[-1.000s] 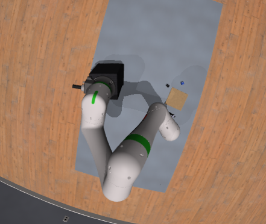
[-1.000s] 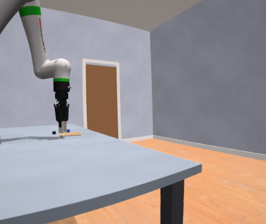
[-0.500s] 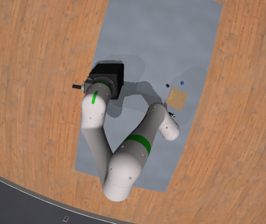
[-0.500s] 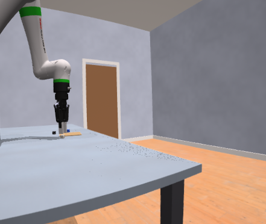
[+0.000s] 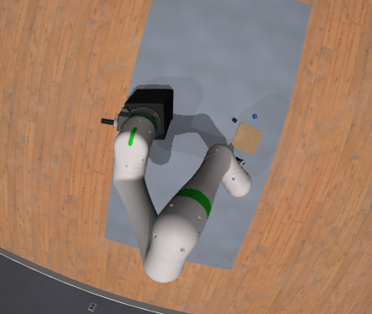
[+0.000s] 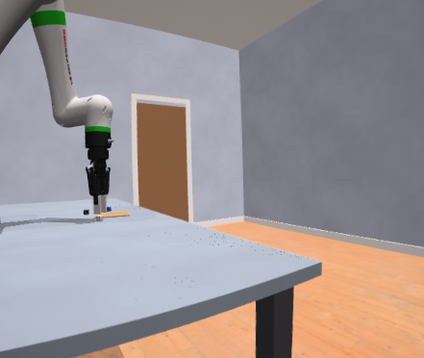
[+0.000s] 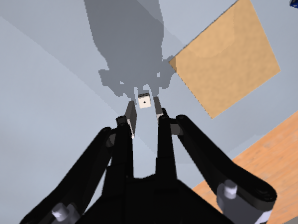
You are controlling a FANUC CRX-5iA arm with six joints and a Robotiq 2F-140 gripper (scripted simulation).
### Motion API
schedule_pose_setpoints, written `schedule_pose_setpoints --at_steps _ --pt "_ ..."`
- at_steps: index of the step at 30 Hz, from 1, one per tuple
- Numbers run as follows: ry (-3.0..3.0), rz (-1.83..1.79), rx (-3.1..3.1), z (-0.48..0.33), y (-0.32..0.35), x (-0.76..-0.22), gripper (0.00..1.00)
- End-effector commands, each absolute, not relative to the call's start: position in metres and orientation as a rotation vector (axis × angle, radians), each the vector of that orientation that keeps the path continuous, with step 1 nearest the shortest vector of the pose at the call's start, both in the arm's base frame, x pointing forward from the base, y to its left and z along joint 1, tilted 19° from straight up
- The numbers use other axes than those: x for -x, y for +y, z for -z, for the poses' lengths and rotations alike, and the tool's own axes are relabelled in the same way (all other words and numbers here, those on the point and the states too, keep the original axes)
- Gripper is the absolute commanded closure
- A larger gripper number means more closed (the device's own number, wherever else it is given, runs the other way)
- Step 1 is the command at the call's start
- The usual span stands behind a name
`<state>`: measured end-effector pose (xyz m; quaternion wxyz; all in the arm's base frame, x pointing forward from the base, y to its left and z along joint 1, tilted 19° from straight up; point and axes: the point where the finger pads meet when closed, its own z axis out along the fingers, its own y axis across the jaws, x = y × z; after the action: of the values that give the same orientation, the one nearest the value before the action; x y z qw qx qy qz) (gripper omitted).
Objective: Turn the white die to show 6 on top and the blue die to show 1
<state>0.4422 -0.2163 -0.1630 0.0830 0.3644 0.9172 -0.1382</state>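
The white die [image 7: 144, 100] lies on the grey table just off the tan mat's [image 7: 227, 65] corner, with one pip up; it also shows in the side view [image 6: 98, 217]. My gripper [image 7: 144, 106] hangs straight over it, the fingers a narrow gap apart and just above the die, with nothing between them. In the side view the fingertips [image 6: 99, 208] stand a little above the table. The blue die [image 5: 255, 116] and the black die [image 5: 234, 120] lie on the table beyond the mat [image 5: 247, 138], both off it. From above, the arm hides most of the white die.
The robot's black base [image 5: 150, 110] stands at the table's left side. The table's right edge runs close to the mat, with wooden floor below it [image 7: 260, 160]. A door [image 6: 162, 159] is in the far wall.
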Motion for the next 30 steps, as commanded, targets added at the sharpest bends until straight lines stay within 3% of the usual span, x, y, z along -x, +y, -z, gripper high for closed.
schedule_pose_setpoints --at_steps 1,30 --pt "2.738 0.413 -1.088 0.1629 -0.2163 -0.4423 0.79" --pt "2.738 0.413 -1.088 0.1670 -0.2176 -0.4426 0.79"
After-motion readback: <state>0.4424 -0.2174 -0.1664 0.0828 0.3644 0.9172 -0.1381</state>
